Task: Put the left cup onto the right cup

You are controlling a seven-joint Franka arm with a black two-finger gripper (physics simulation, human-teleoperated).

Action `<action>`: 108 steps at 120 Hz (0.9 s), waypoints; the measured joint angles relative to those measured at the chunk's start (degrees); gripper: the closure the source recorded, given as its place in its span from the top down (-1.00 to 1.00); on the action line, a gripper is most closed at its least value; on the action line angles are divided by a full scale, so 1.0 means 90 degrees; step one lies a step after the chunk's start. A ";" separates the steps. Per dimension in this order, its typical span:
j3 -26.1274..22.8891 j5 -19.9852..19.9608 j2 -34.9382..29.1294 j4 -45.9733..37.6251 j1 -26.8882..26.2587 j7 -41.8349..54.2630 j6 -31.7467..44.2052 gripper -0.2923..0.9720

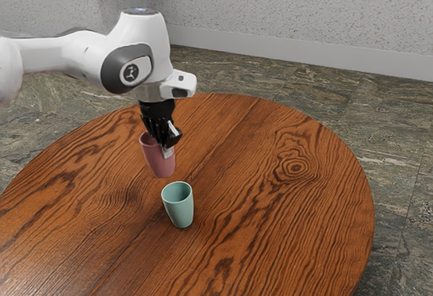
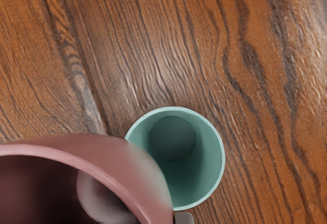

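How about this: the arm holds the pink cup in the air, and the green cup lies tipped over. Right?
Not quite: the green cup stands upright, mouth up, in the exterior view. The pink cup is indeed held in the air.

The exterior camera stood off to the side of the white robot arm (image 1: 61, 53). It was raised above the round, dark-grained wooden table (image 1: 284, 194) (image 2: 153, 45) and looked down across it at a slant. It was far enough back to take in nearly the whole top, the mottled stone floor (image 1: 399, 127) and the pale speckled wall (image 1: 304, 5). The wrist camera faced straight down, close over the wood. Both views shared the upright teal plastic cup (image 1: 178, 205) (image 2: 199, 168), the dusty-pink plastic cup (image 1: 155, 161) (image 2: 102, 155) above it, and the surrounding boards.
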 joint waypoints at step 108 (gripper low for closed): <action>-0.0189 -0.0008 -0.0020 -0.0668 0.0054 -0.0521 0.0957 -0.70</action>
